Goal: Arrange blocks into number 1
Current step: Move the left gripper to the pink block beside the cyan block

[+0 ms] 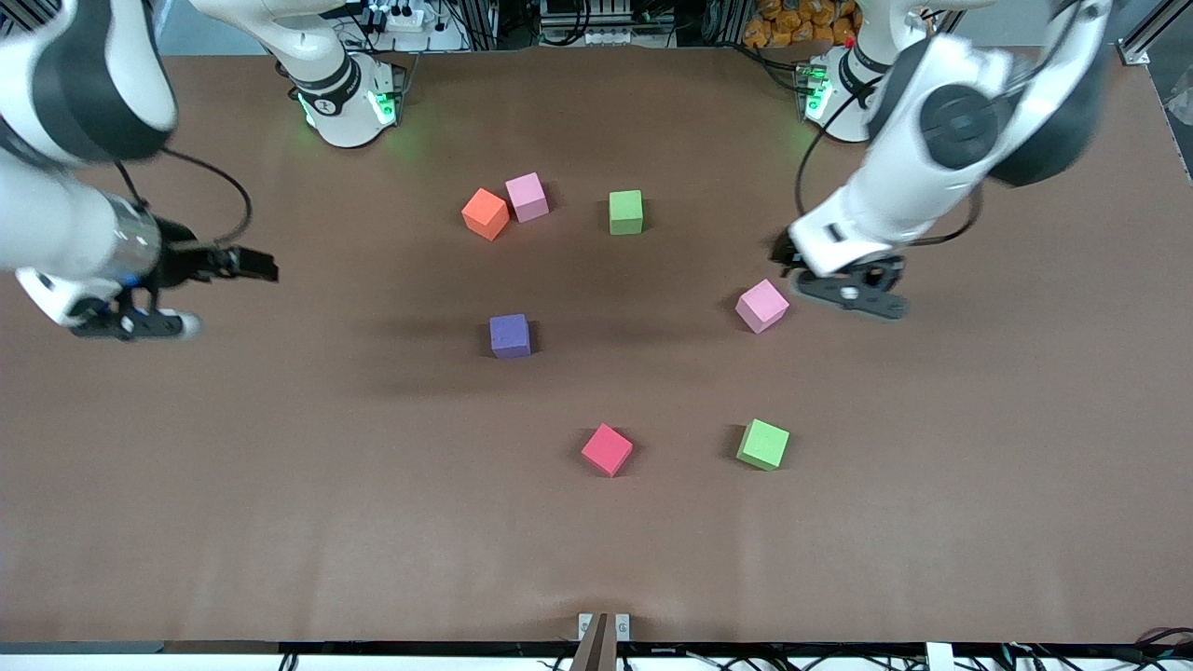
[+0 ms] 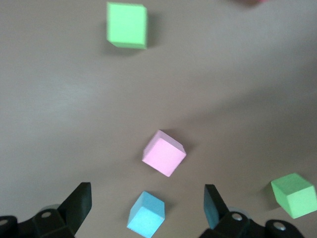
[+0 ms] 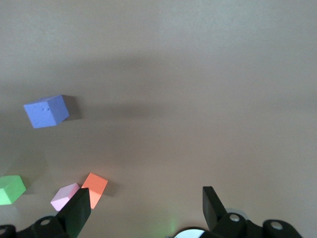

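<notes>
blocks look like matte foam cubes: you should find them light, slightly soft and grippy, not fragile. pinch each across two flat parallel faces, near mid-height, with the fingers squared to the sides; several sit rotated, so turn the wrist first. squeeze gently, foam may compress.

count, nearest the front camera first: red-pink block and green block side by side but apart; then purple block mid-table; pink block toward the left arm's end; farthest row: orange block touching a second pink block, with a second green block near them. a light blue block shows only in the left wrist view, under the left gripper. tally: two green, two pink, one each purple, orange, red-pink, light blue; eight in all, none lined up yet.

left gripper hovers just beside the first pink block, fingers spread, empty. right gripper moves over bare table at the right arm's end, fingers spread, empty.
</notes>
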Robot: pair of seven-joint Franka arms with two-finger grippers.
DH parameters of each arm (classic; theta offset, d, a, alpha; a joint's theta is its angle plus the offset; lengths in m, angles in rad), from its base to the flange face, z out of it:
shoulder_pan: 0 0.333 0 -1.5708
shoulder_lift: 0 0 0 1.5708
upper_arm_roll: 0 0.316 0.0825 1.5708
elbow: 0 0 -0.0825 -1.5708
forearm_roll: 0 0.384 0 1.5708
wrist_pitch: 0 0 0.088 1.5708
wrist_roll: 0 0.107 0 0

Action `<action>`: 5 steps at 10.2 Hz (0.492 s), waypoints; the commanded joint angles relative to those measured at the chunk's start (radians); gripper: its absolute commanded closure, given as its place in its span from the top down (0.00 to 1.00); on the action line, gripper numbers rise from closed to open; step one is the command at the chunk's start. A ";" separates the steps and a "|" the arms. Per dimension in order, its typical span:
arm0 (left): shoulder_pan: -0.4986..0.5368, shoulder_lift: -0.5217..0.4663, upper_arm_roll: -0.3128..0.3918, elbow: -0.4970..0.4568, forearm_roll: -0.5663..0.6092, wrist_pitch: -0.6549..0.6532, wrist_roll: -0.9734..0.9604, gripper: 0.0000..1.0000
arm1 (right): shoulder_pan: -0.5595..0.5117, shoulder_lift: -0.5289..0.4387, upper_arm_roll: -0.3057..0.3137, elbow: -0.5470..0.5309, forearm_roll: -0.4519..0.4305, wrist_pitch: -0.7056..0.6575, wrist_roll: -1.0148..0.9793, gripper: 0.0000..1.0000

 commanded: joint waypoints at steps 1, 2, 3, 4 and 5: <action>0.009 -0.032 -0.049 -0.193 0.005 0.193 0.027 1.00 | -0.010 0.137 0.003 0.021 0.016 0.023 0.001 1.00; 0.009 -0.009 -0.052 -0.206 0.017 0.218 0.030 1.00 | -0.031 0.215 0.003 0.021 0.019 0.040 0.001 1.00; 0.006 0.008 -0.052 -0.218 0.023 0.236 0.032 1.00 | -0.075 0.266 0.006 0.020 0.023 0.061 0.001 1.00; 0.007 0.013 -0.062 -0.265 0.042 0.299 0.032 1.00 | -0.095 0.291 0.006 0.020 0.023 0.065 -0.026 1.00; 0.007 0.016 -0.064 -0.320 0.049 0.386 0.032 1.00 | -0.115 0.303 0.004 0.020 0.023 0.077 -0.050 1.00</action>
